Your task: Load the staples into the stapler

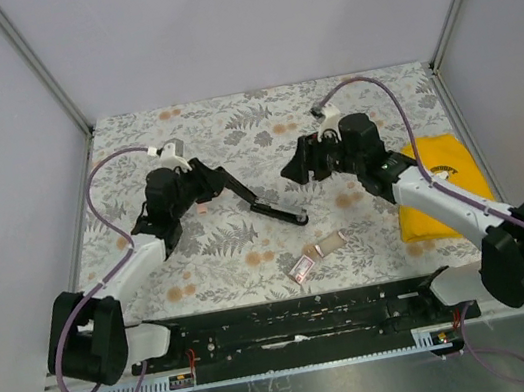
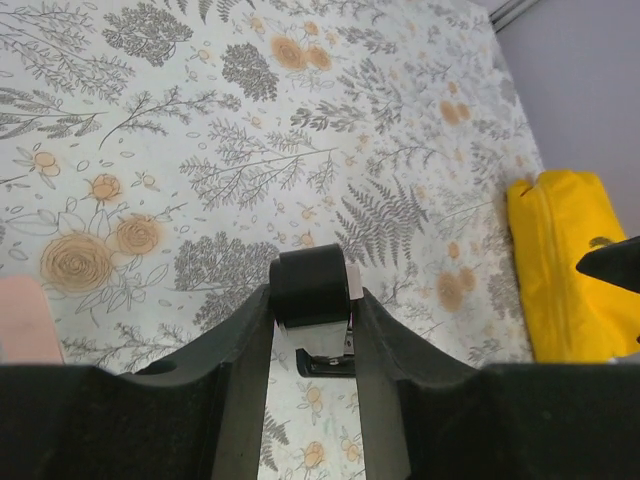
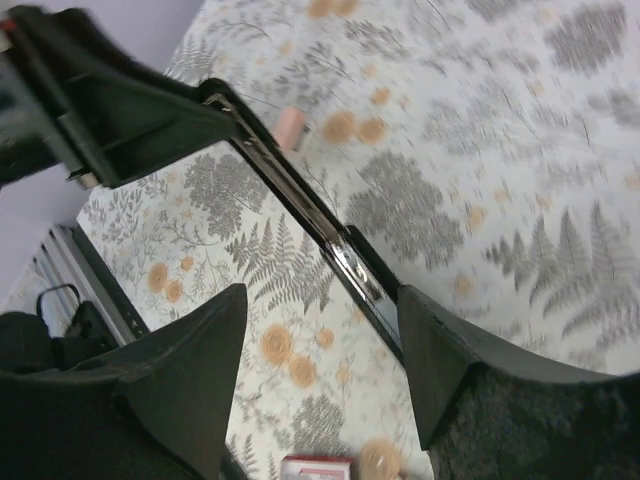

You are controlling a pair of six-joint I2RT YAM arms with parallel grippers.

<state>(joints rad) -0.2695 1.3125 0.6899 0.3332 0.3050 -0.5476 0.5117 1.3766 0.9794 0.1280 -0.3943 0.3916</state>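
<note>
The stapler (image 1: 280,211) is found near the middle of the floral worktop (image 1: 230,130), opened into a V: one arm hangs clear of the worktop and the other is raised toward the left. The raised arm's end is clamped between the left fingers (image 2: 240,370). The right fingers (image 3: 190,370) are spread apart with nothing gripped, and are held near the stapler. A small red-and-white box (image 1: 302,268) is seen closer to the arm bases, and a yellow cloth (image 1: 443,184) at the right edge.

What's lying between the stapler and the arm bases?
Top view: a small red-and-white box and a pinkish piece beside it lie there, apart from the stapler.
</note>
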